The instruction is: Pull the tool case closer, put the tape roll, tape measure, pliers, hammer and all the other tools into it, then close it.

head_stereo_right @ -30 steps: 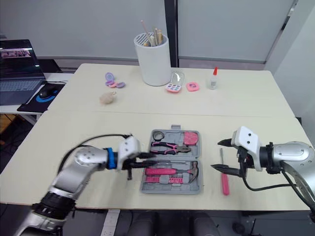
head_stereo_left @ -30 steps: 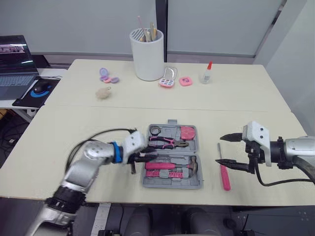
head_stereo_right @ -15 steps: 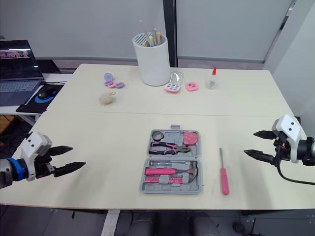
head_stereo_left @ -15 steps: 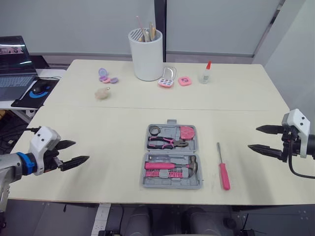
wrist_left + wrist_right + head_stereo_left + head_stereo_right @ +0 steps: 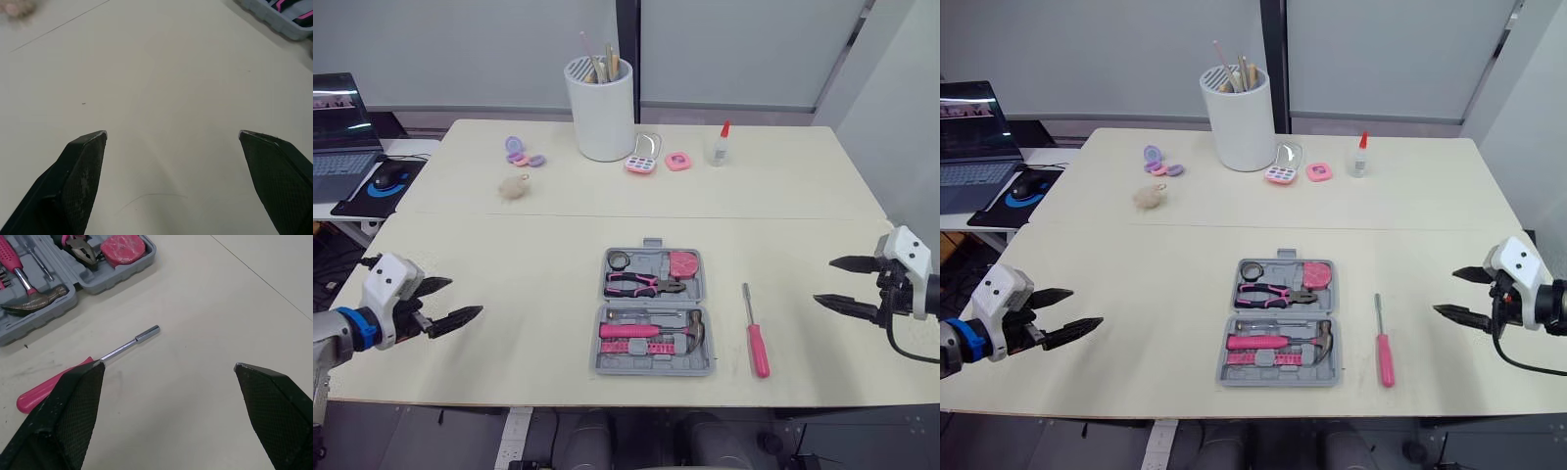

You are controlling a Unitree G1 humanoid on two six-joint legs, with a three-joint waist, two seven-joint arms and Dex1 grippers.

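Note:
The grey tool case lies open at the table's front middle. In it sit a tape roll, a pink tape measure, pliers and a pink-handled hammer. A pink screwdriver lies on the table just right of the case, also seen in the right wrist view. My left gripper hovers open and empty near the table's front left, far from the case. My right gripper stands open and empty at the right edge, a short way right of the screwdriver.
At the back stand a white cup of sticks, a glue bottle, pink compacts, purple pieces and a fuzzy ball. A laptop and mouse sit on a side desk at the left.
A second ago my left gripper was at the case's left edge and my right one by the screwdriver. Both arms have drawn back outward, and the left gripper now stands wider.

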